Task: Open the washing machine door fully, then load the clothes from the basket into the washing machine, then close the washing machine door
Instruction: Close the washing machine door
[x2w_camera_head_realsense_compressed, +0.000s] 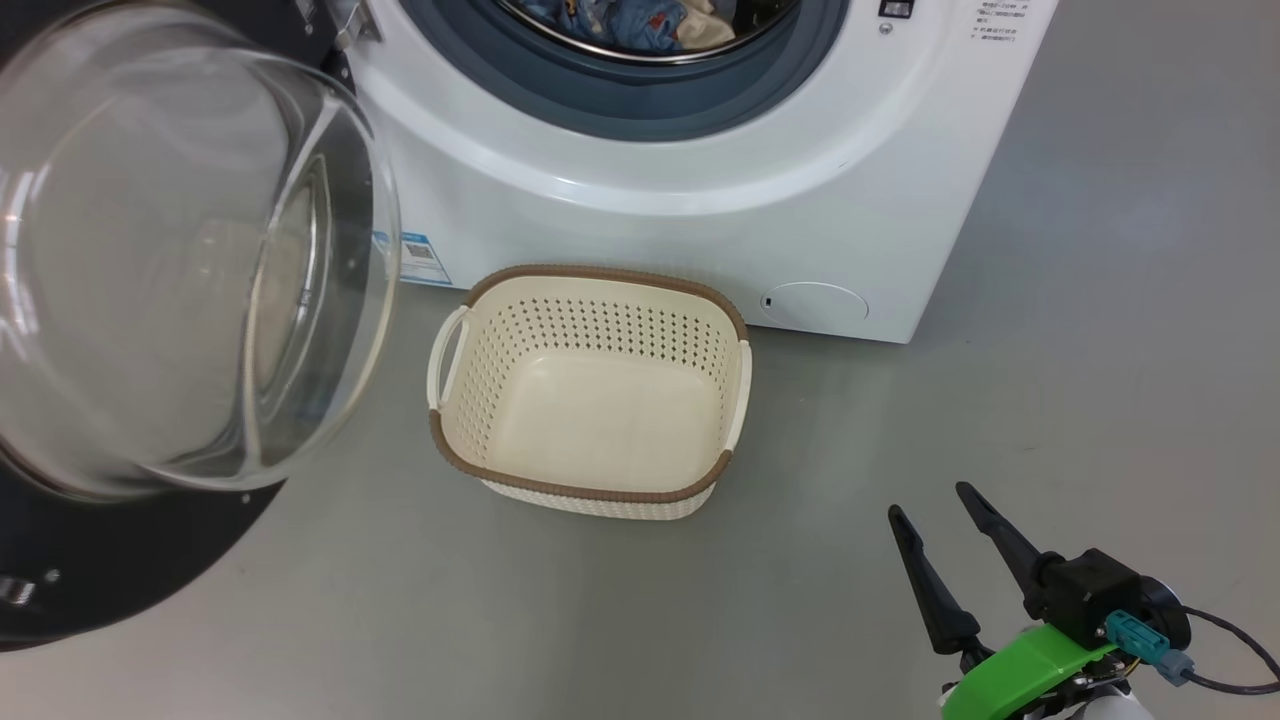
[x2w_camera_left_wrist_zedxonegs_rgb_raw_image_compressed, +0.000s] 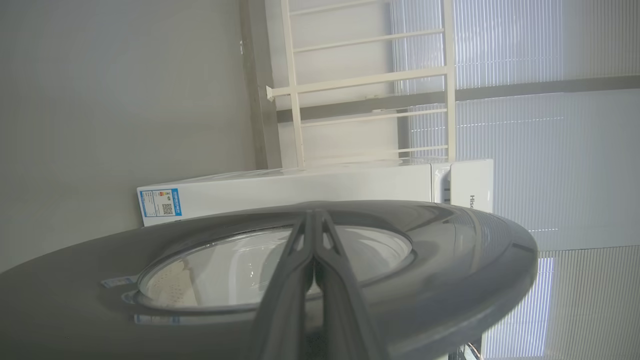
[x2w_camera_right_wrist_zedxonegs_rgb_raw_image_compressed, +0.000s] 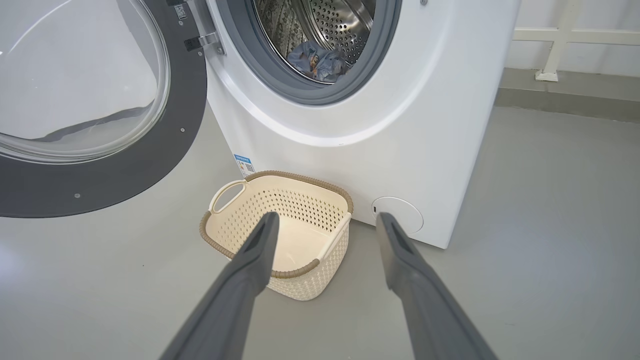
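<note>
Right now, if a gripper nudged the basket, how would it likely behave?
The basket looks empty and thin-walled plastic, so probably light. On the smooth grey floor it would likely slide rather than tip, given its wide flat base. Its perforated sides may flex slightly.

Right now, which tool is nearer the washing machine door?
Left. The left tool, shut, is close behind the washing machine door; the right tool, open, sits short of the basket.

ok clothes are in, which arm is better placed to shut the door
Left: the left gripper, shut, points at the washing machine door from outside. The right gripper hangs open short of the basket, far from that door.
</note>
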